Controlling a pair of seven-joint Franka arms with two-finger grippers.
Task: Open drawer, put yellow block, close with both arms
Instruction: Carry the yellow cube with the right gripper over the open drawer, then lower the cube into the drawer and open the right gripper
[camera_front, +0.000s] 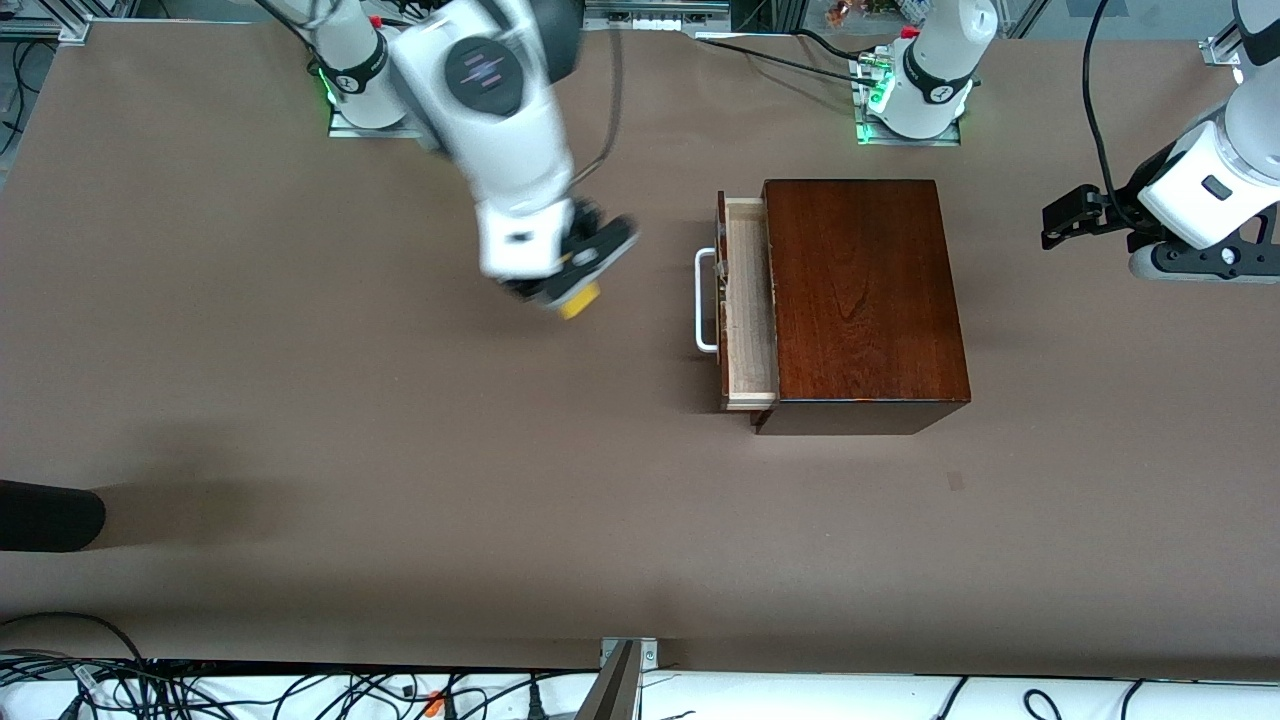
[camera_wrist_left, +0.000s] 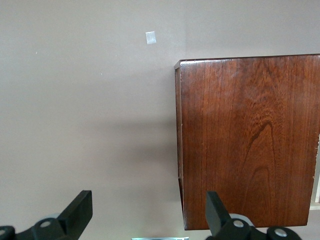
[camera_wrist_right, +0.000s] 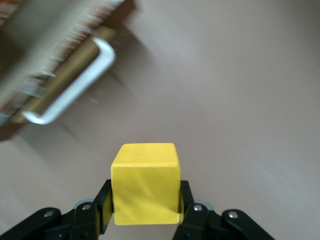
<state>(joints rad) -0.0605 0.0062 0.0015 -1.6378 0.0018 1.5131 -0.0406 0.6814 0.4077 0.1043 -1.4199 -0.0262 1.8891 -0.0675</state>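
My right gripper (camera_front: 572, 290) is shut on the yellow block (camera_front: 579, 299) and holds it over the bare table, toward the right arm's end from the drawer. The block (camera_wrist_right: 145, 183) sits squarely between the two black fingers (camera_wrist_right: 103, 206). The drawer (camera_front: 747, 305) stands partly pulled out of the dark mahogany box (camera_front: 862, 303), its pale wood lining showing and its white handle (camera_front: 704, 300) facing the block. The handle (camera_wrist_right: 75, 87) shows in the right wrist view. My left gripper (camera_front: 1065, 220) is open and empty, up in the air toward the left arm's end from the box (camera_wrist_left: 247, 140).
A dark object (camera_front: 48, 516) pokes in at the table's edge at the right arm's end, nearer the front camera. A small pale patch (camera_front: 956, 481) lies on the table nearer the front camera than the box. Cables run along the front edge.
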